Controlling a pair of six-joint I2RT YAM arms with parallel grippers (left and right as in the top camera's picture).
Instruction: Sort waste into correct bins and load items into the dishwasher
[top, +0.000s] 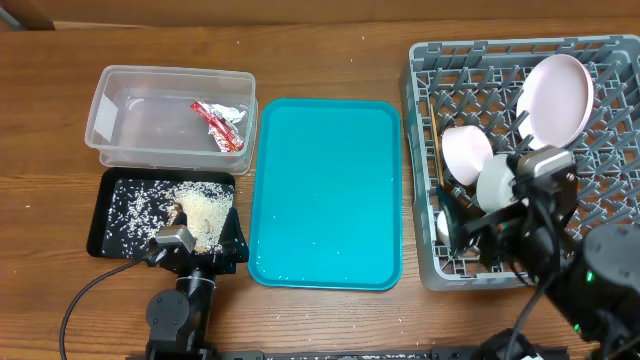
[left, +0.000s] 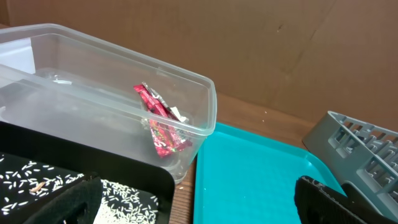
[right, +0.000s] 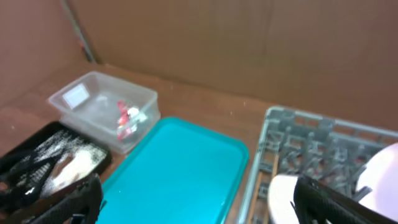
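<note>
The clear tub (top: 110, 115) holds the red wrapper (top: 216, 122), which also shows in the left wrist view (left: 160, 124). The black tray (top: 115, 235) holds rice (top: 205, 210) and a brown scrap (top: 178, 213). The grey rack (top: 600, 190) holds the plate (top: 556, 98) upright, two bowls (top: 466, 152) (top: 497, 182), a small cup (top: 440, 224) and chopsticks (top: 437, 140). My left gripper (top: 205, 255) (left: 205, 208) is open and empty at the black tray's near right corner. My right gripper (top: 478, 235) (right: 199, 199) is open and empty over the rack's front left.
The teal tray (top: 325, 195) lies between the bins and the rack, with a few rice grains on it. A brown wall stands behind the table. The left arm's cable curves from the gripper toward the front left corner.
</note>
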